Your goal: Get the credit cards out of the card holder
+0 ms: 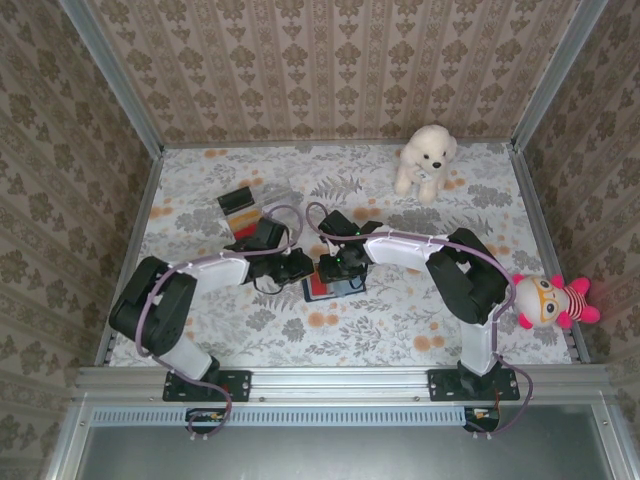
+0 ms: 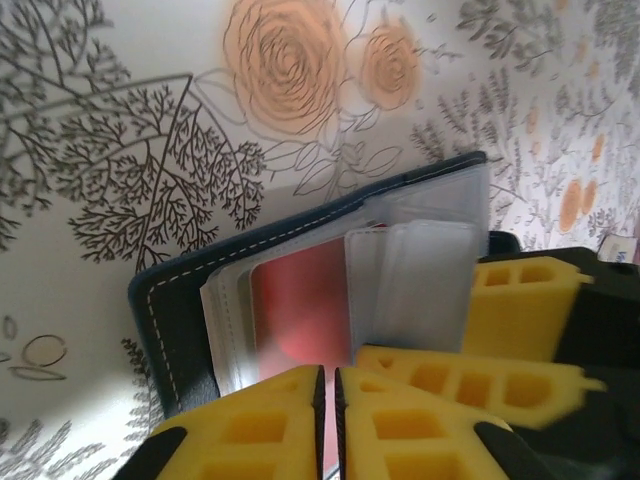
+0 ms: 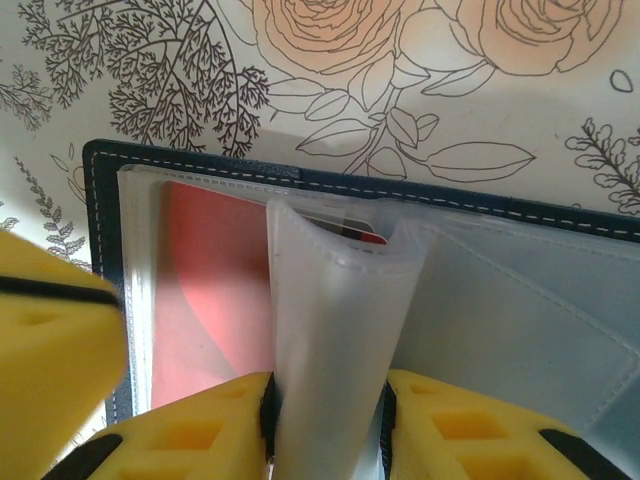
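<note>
Yellow fingers (image 2: 250, 430) of the left hand (image 2: 328, 380) meet at the bottom of the left wrist view, above the red card (image 2: 300, 300), which lies inside the open card holder (image 2: 170, 310). At the bottom centre of the right wrist view, the right hand (image 3: 325, 390) pinches a clear sleeve (image 3: 335, 300) that stands up from the card holder. Seen from above, the card holder sits on the flowered counter (image 1: 400, 320) at mid-frame, between the two hands.
</note>
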